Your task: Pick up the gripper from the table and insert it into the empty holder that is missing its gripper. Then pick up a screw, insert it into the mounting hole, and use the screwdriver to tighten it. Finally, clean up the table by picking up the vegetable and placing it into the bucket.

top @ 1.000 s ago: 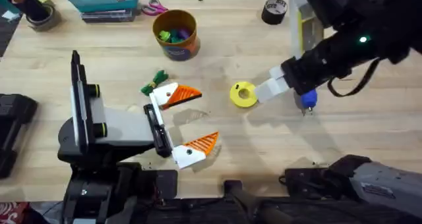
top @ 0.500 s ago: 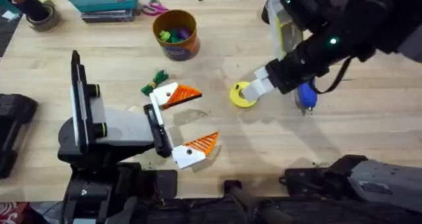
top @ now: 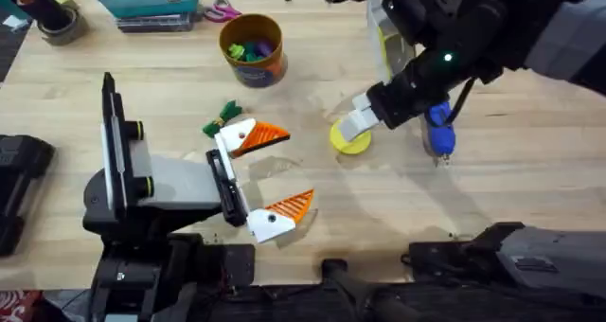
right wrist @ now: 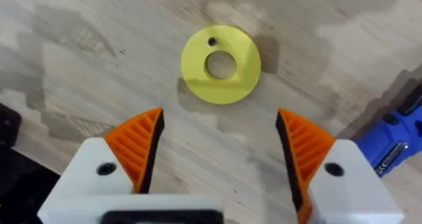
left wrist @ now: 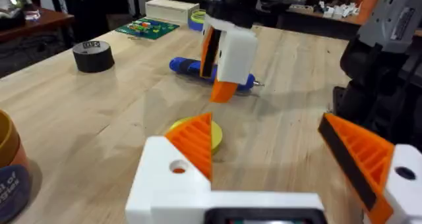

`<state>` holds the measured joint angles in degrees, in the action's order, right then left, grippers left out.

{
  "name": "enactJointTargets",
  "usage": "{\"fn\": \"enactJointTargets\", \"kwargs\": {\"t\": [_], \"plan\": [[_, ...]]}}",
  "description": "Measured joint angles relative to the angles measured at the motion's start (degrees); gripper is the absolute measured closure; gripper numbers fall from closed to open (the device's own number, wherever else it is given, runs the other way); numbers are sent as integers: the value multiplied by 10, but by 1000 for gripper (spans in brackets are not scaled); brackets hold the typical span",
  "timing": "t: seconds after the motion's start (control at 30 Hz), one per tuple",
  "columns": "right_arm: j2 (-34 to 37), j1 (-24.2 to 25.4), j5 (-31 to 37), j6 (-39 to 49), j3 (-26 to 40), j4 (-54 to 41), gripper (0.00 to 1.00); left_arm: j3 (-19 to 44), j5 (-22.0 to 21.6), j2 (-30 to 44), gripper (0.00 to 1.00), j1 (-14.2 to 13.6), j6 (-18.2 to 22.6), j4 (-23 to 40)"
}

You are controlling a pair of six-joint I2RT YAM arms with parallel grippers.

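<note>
Pincer work on the right side is centred on the flat yellow ring (right wrist: 221, 64). The right pincer (right wrist: 221, 128) hangs above that ring with its orange ribbed fingers spread wide and nothing between them. We read this as a pose for coming down around the ring or something small on it. Whether a screw lies there we cannot tell.

The left pincer (top: 295, 167) rests low on the desk (top: 530, 170), on the far side of the ring from the screwdriver. Its two orange fingers are also spread and holding nothing. We take it as parked there, so that its finger mounts are offered up for work.

The blue screwdriver (top: 438, 133) lies flat on the desk just beside the ring, partly under the right arm. It is within easy reach for the tightening step.

The green leafy vegetable (top: 222, 116) lies well apart from the ring, beyond the left pincer and touching or nearly touching one of its white mounts. The bucket (top: 254, 52) stands upright, about as far from the ring as the vegetable, with colourful toys (top: 248, 49) already inside. A black tape roll (top: 393, 16) sits beyond the ring at the back of the desk.

The right arm itself hangs over the screwdriver. We judge that the left pincer's finger could crowd any reach for the vegetable.
</note>
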<state>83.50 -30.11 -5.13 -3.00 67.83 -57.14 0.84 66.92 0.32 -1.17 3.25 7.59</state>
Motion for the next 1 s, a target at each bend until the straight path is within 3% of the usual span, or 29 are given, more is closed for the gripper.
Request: {"fn": "enactJointTargets", "kwargs": {"t": [1.0], "plan": [[79, -4, 4, 0, 0, 60, 5, 0, 0, 0, 15, 0, 0, 0]]}}
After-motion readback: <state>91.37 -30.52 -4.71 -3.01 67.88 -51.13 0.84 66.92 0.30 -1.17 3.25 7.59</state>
